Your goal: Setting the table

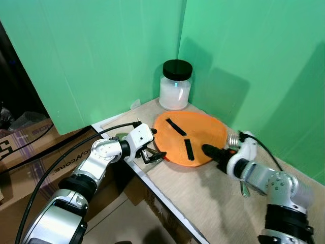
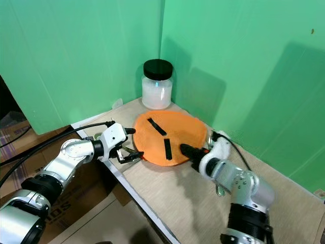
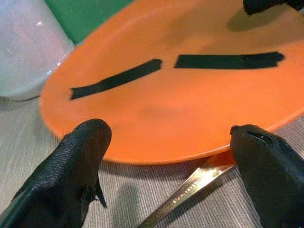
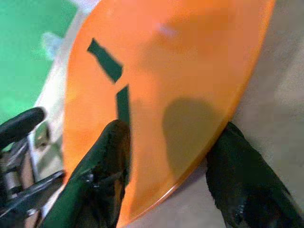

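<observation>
An orange plate (image 1: 190, 134) with two strips of black tape lies on the wooden table (image 1: 203, 203), near the corner. My left gripper (image 1: 151, 154) is open at the plate's left rim, low over the table. A metal utensil handle (image 3: 190, 187) lies between its fingers and runs under the rim. My right gripper (image 1: 212, 151) is open at the plate's near right rim. One finger (image 4: 107, 156) reaches over the plate's top; the other (image 4: 242, 175) sits outside the rim, next to the table.
A white jar with a black lid (image 1: 175, 86) stands behind the plate in the corner. Green screens (image 1: 101, 51) close off the back and right. The table's left edge (image 1: 147, 178) drops off to cardboard boxes (image 1: 30, 147) and cables.
</observation>
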Tool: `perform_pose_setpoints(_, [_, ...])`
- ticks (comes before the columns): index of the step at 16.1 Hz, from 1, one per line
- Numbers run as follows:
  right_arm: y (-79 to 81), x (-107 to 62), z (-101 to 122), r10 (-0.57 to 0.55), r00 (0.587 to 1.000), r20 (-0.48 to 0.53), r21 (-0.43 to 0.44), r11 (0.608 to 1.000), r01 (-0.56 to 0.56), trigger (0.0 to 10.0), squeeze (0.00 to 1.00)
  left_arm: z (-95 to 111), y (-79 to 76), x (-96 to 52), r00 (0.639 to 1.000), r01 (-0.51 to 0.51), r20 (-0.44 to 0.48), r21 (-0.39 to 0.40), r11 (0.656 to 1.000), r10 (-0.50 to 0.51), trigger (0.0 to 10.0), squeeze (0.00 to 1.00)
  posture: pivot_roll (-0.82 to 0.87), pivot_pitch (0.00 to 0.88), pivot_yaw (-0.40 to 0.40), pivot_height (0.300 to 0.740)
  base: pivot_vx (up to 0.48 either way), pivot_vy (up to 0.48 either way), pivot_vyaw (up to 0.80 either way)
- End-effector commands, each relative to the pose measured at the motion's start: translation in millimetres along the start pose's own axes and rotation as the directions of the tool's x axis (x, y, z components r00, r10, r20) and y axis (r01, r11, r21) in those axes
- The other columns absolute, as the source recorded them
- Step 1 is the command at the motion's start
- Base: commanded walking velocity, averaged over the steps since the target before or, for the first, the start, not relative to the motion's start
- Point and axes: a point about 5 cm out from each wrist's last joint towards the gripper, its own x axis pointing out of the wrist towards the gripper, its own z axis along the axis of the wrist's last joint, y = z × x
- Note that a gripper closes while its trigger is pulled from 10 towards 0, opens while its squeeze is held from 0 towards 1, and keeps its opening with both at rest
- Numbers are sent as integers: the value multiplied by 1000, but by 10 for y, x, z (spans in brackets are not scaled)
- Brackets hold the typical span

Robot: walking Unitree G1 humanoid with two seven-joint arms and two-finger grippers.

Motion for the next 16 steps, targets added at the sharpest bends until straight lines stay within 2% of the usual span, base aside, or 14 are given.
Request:
perform_pose_setpoints(1, [138, 28, 63, 78, 997, 16, -7, 997, -78, 0, 0, 27, -1, 25, 1000, 18, -1, 21, 1000, -18, 10000, 0, -25, 0, -54, 740, 0, 0, 0])
perform_pose_setpoints(4, [224, 40, 79, 133, 991, 20, -3, 991, -133, 0, 0, 39, -31, 40, 999, 38, 25, 22, 999, -38, 10000, 0, -25, 0, -55, 740, 0, 0, 0])
perform_pose_setpoints(10, [280, 138, -15, 143, 990, -5, 34, 989, -143, 0, 0, 70, -60, 51, 996, 55, 64, 30, 998, -57, 10000, 0, -23, 0, -58, 740, 0, 0, 0])
perform_pose_setpoints(16, [278, 115, 15, 159, 987, 31, 86, 983, -161, 0, 0, 107, -8, 22, 996, 29, 82, 54, 998, -34, 10000, 0, -21, 0, -57, 740, 0, 0, 0])
